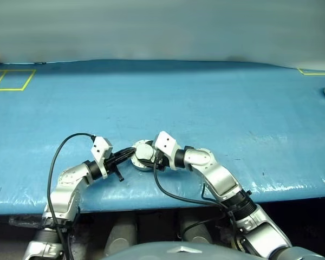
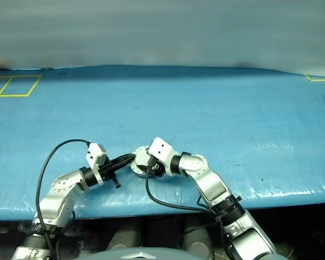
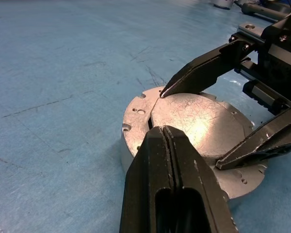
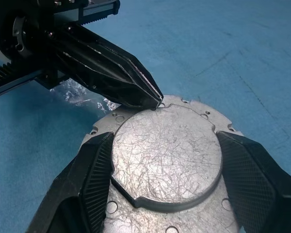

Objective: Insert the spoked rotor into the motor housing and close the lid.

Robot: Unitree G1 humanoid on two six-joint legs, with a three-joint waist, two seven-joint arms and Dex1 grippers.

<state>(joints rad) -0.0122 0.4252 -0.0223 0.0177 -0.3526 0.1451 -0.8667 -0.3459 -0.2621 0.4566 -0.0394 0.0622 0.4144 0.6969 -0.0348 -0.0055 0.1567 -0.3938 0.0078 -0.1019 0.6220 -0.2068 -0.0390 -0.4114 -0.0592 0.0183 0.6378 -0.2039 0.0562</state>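
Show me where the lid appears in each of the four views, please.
Left eye: lid low centre, between both grippers.
Right eye: lid low centre.
Left wrist: plain face up, centre.
Right wrist: centre, between the right fingers.
Shared landmark: left gripper tip at its edge.

I see a wide table (image 1: 206, 103) covered in wrinkled blue sheeting; near its front edge, roughly centre, the round grey motor housing (image 1: 142, 157) sits on it with the lid (image 4: 167, 155) closed flat; yellow tape outlines (image 1: 11, 80) mark the far left corner, another (image 1: 316, 71) the far right.
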